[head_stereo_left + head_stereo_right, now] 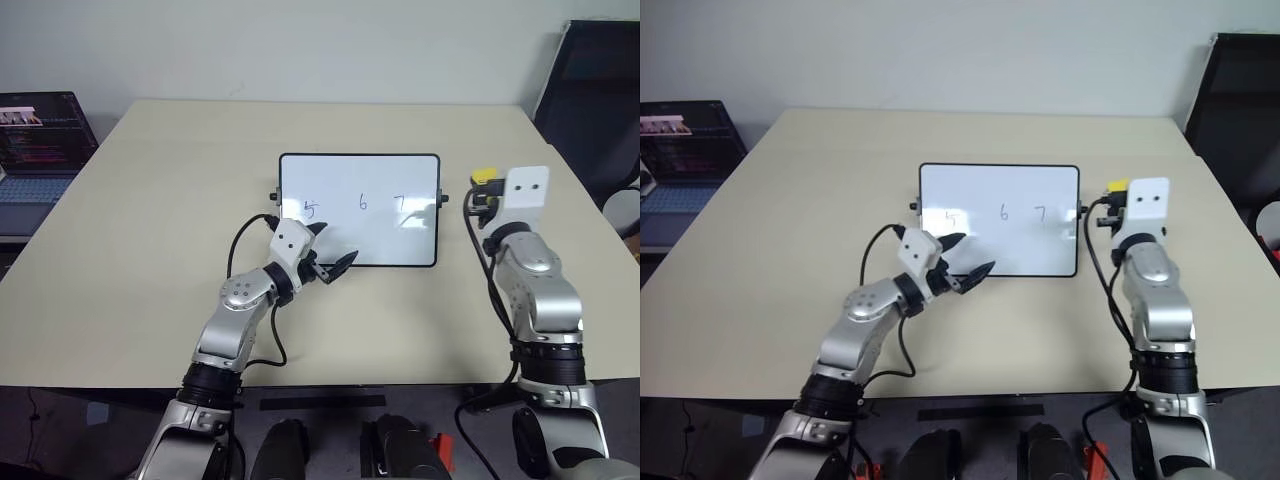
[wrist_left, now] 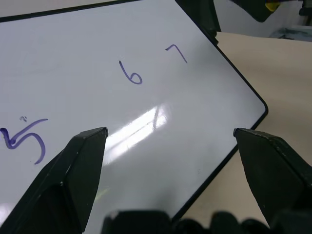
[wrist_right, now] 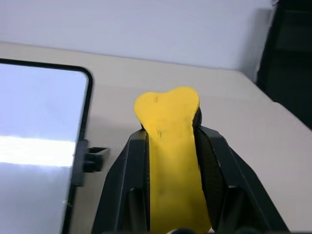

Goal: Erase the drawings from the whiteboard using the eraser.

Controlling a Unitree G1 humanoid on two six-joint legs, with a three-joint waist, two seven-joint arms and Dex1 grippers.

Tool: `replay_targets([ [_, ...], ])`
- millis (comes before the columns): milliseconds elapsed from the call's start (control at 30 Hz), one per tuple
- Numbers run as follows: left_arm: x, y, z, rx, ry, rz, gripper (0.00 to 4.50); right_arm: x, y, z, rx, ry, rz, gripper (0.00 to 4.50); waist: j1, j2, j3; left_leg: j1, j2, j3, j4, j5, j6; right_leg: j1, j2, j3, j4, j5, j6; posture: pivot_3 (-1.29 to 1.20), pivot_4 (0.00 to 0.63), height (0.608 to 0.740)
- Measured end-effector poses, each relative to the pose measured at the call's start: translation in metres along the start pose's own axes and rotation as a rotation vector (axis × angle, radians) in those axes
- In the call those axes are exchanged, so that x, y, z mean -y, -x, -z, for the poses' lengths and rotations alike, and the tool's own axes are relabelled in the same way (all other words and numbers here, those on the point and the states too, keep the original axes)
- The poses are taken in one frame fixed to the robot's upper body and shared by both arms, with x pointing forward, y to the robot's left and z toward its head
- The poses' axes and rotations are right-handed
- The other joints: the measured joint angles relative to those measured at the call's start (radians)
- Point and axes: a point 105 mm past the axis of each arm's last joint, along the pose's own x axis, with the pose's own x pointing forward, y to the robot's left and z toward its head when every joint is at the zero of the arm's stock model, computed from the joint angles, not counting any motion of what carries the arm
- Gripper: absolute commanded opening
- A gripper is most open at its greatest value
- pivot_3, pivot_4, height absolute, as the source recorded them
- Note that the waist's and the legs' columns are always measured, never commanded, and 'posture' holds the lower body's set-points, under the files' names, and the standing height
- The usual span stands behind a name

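eraser (image 3: 170, 146): yellow block, pinched between the two black fingers of the right gripper (image 3: 171, 141); squeezed in at the waist, its rounded end bulging out past the fingertips.
right gripper jaws: clamped on the eraser, one finger on each side face.
right gripper place: off the whiteboard's right short edge, at about 3 o'clock from the board centre, near the right knob (image 3: 92, 158); eraser apart from the board surface.
whiteboard (image 1: 360, 175): upright on the table, black frame, rounded corners, long side across the head views, bright glare strip on the lower half.
drawings: "5" (image 1: 310, 209), "6" (image 1: 363, 203), "7" (image 1: 400, 205) in a row across the board's middle, all intact; 5 at 9 o'clock from 6, 7 at 3 o'clock.
left gripper (image 1: 330, 252): jaws apart, nothing between them; in front of the board's lower left part, at about 7 o'clock from the 6 and just below the 5.
left wrist view: board surface fills the gap between the open fingers (image 2: 80, 161).
table (image 1: 150, 200): beige, board near its centre.
laptop (image 1: 35, 150): on at 9 o'clock off the table's left edge, screen lit.
chair (image 1: 590, 100): dark, at 2 o'clock beyond the table's far right corner.
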Motion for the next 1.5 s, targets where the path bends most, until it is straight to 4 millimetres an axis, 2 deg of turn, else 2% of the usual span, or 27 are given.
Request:
replay_targets([
  [200,-0.004,-0.018,-0.010,0.042,-0.016,-0.022,4.50,-0.051,-0.014,-0.007,0.014,-0.035,-0.184,1.01,0.001,0.000,0.000,0.000,0.000,-0.001,0.000,0.000,0.000,0.000,0.000,-0.001,0.000,0.000,0.000,0.00,0.150,0.740],
  [400,-0.006,-0.027,-0.014,0.059,-0.033,-0.023,4.50,-0.071,-0.024,-0.009,0.012,-0.048,-0.255,1.01,0.004,0.000,0.000,-0.001,0.000,-0.001,0.000,0.000,0.000,0.000,0.000,-0.001,0.000,0.001,-0.002,0.00,0.150,0.740],
  [633,-0.006,-0.026,-0.013,0.062,-0.038,-0.022,4.50,-0.077,-0.033,-0.004,-0.030,-0.032,-0.270,1.01,0.003,0.000,0.000,-0.001,0.000,-0.001,0.000,0.000,0.000,0.000,0.000,-0.001,0.000,0.003,-0.005,0.00,0.150,0.740],
  [900,-0.008,-0.026,-0.014,0.063,-0.044,-0.025,4.50,-0.079,-0.033,-0.001,-0.062,0.014,-0.255,1.01,0.003,0.000,0.000,0.000,0.000,-0.001,0.001,0.000,0.000,0.000,0.000,-0.001,0.001,0.003,-0.005,0.00,0.150,0.740],
  [1100,-0.013,-0.022,-0.013,0.054,-0.058,-0.033,4.50,-0.079,-0.017,0.014,-0.112,0.022,-0.263,1.01,0.003,-0.001,-0.001,0.001,0.000,-0.002,0.001,0.000,0.000,0.002,0.000,-0.002,0.002,0.002,-0.003,0.00,0.150,0.740],
  [1333,-0.024,-0.017,-0.013,0.049,-0.069,-0.066,4.50,-0.071,0.010,0.040,-0.201,0.012,-0.252,1.01,0.004,-0.002,-0.002,0.003,0.000,-0.002,0.002,0.000,0.000,0.003,0.000,-0.001,0.002,0.000,0.000,0.00,0.150,0.740],
  [1500,-0.028,-0.015,-0.014,0.056,-0.070,-0.080,4.50,-0.063,0.023,0.051,-0.243,0.028,-0.241,1.01,0.005,-0.003,-0.002,0.003,0.000,-0.001,0.002,0.000,0.000,0.004,0.000,-0.001,0.002,0.001,0.000,0.00,0.150,0.740],
])
